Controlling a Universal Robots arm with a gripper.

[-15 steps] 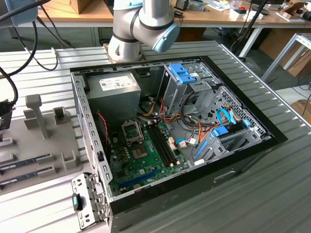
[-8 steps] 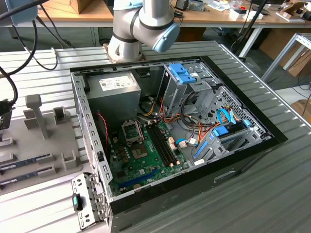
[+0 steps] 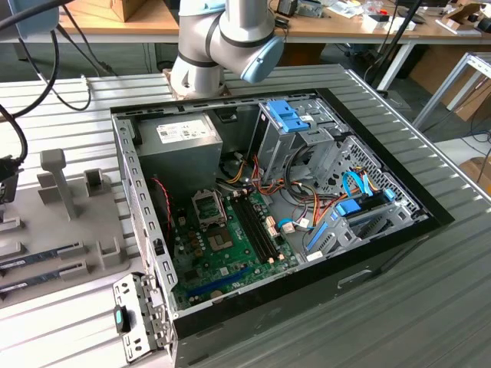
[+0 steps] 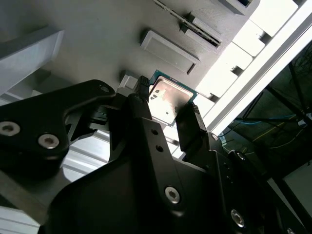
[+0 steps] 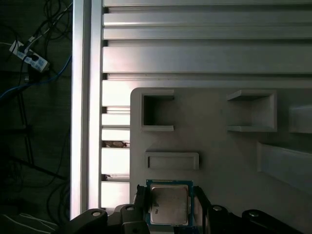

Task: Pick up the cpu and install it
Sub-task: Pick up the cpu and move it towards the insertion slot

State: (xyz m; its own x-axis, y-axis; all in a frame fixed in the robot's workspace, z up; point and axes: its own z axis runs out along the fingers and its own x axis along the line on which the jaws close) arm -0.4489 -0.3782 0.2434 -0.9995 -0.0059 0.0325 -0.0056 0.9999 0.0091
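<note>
Pick-up step. Claw (image 4: 165, 100) clenched on cpu (image 5: 168, 205), fingers on opposite edges, over grey tray (image 5: 219, 161) on bench (image 5: 195, 58). Lifted or not: unclear. Install likely needs level carry and alignment to socket (image 3: 209, 207).

We see the cpu (image 5: 168, 210) clamped between the gripper's (image 5: 170, 200) dark fingers (image 5: 141, 207). Just beyond the cpu lies the grey fixture plate's (image 5: 219, 151) shallow rectangular recess (image 5: 171, 160), with two square pockets (image 5: 157, 112) farther on.
</note>
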